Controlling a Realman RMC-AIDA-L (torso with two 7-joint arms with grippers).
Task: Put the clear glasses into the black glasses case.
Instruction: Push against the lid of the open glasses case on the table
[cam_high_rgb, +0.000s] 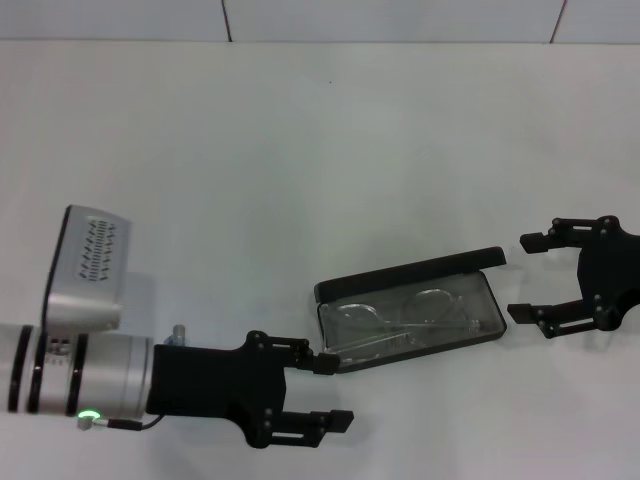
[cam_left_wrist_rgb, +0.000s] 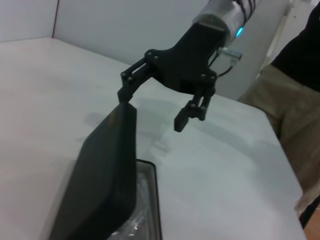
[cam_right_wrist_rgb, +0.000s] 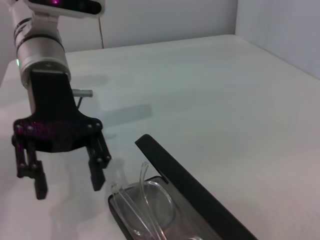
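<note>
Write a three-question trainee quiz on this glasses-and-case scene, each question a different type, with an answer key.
1. True or false: the clear glasses lie inside the black glasses case.
2. Which pincer is at the case's lid end nearest the robot's right side? A) left pincer B) right pincer
3. Fill in: the case lid is ____ (open/closed).

Key: 1 true; 2 B; 3 open. Both pincers are open, neither holding anything.

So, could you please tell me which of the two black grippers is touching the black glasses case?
The left gripper: its upper finger meets the near-left corner of the black rectangular hinged case. The right gripper hangs open beside the other end, apart.
</note>
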